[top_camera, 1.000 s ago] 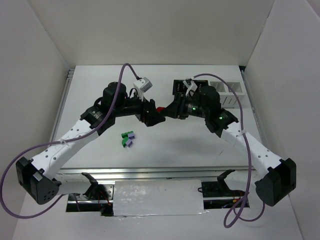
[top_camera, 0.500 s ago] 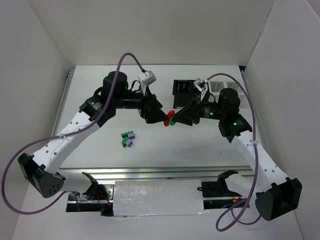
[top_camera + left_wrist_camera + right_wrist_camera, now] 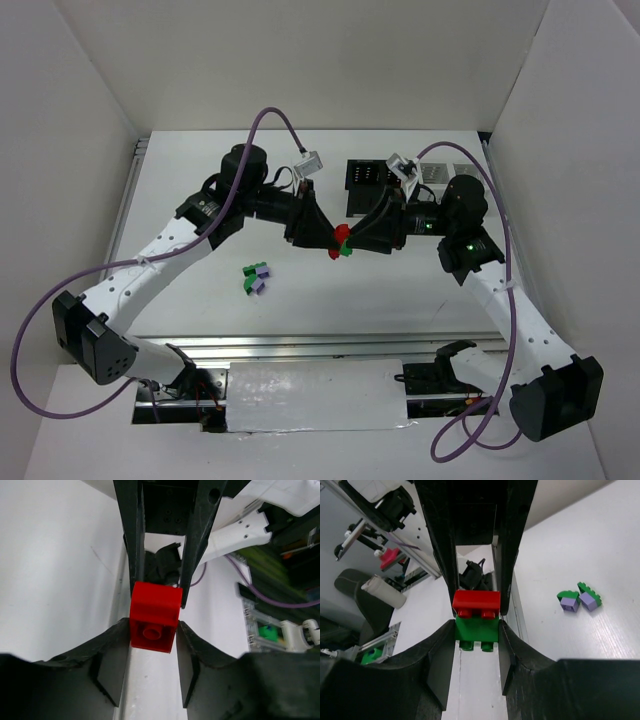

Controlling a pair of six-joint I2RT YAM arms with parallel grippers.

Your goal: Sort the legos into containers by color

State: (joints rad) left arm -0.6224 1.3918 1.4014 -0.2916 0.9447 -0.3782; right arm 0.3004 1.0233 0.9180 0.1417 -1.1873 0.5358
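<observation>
Above the table's middle my two grippers meet tip to tip over a small stack of two legos. My left gripper (image 3: pixel 333 240) (image 3: pixel 153 626) is shut on the red brick (image 3: pixel 341 234) (image 3: pixel 156 615). My right gripper (image 3: pixel 353 244) (image 3: pixel 476 630) is shut on the green brick (image 3: pixel 346 249) (image 3: pixel 476 629), with the red brick (image 3: pixel 476 601) joined to it on the far side. A small cluster of green and light purple legos (image 3: pixel 257 278) (image 3: pixel 579 599) lies on the table to the left. The containers (image 3: pixel 365 178) stand at the back, partly hidden by the right arm.
White ribbed bins (image 3: pixel 468 178) sit at the back right beside the black ones. An aluminium rail (image 3: pixel 300 345) runs along the table's near edge. White walls close in the left, right and back sides.
Both grippers shifted right and nearer with the stack between them. My left gripper's jaws went from open to shut on the red brick. The right gripper kept its hold on the green brick.
</observation>
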